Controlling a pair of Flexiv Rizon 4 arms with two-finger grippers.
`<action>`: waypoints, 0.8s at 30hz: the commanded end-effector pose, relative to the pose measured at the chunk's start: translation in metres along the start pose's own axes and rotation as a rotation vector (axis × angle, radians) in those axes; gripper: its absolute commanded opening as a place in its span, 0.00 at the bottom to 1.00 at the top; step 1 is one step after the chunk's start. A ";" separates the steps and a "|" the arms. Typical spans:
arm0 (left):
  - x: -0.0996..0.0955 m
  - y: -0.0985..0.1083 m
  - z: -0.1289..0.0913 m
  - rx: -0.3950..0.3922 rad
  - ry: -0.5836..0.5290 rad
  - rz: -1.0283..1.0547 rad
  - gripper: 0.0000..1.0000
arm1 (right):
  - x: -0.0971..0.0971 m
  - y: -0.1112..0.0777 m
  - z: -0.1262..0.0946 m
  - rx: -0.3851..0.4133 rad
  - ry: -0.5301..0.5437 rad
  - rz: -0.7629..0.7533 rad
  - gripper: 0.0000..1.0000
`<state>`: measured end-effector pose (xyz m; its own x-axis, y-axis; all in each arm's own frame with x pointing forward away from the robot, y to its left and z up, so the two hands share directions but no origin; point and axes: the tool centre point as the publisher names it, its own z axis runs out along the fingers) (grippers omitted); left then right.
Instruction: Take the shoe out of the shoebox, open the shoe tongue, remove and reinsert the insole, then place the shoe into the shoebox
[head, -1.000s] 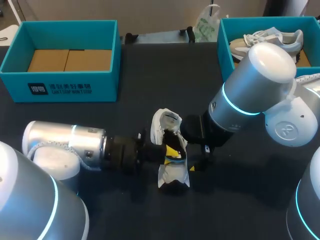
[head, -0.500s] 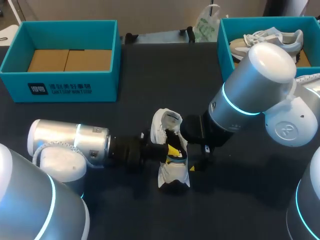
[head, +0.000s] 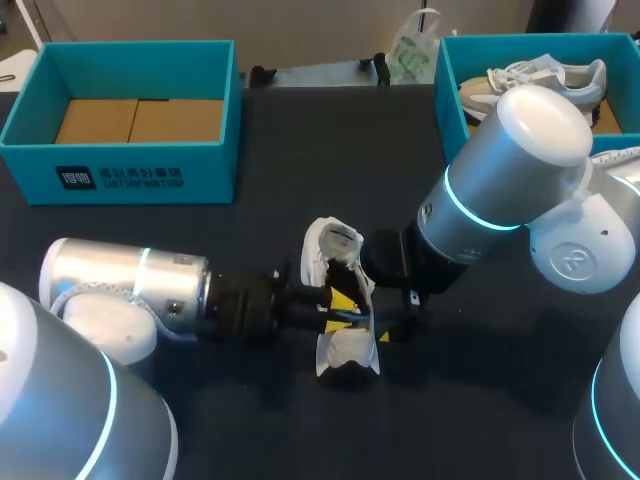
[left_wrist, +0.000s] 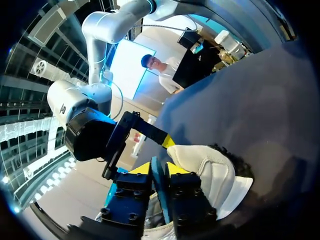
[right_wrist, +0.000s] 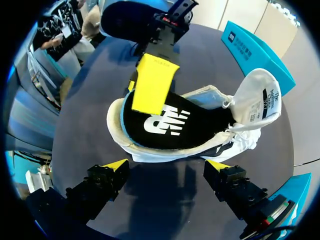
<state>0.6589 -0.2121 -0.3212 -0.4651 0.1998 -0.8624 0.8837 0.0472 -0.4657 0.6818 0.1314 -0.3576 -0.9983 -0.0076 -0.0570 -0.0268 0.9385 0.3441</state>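
Nearest, the left gripper (head: 338, 305) enters the shoe (head: 345, 355) at its heel. Its fingers are clenched on the thin edge of the black insole (right_wrist: 170, 125), apparently to draw it out. The shoe lies mid-table (head: 300, 150). The right gripper (right_wrist: 167, 165) stands released beside it without touching, probably ready to steady it. Beyond stands the teal shoebox (head: 150, 175).
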 end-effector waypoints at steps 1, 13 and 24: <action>0.004 0.002 0.006 0.003 0.011 0.004 0.00 | 0.001 0.000 0.001 -0.001 -0.002 0.000 1.00; 0.013 0.028 0.012 -0.041 0.045 0.047 0.00 | 0.001 0.000 0.001 -0.001 -0.002 0.000 1.00; 0.005 0.001 -0.006 -0.049 0.075 0.027 0.27 | 0.001 0.000 0.001 -0.001 -0.002 0.000 1.00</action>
<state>0.6673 -0.2145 -0.3342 -0.4365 0.2674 -0.8591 0.8981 0.0716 -0.4340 0.6818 0.1314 -0.3576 -0.9983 -0.0076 -0.0570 -0.0268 0.9385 0.3441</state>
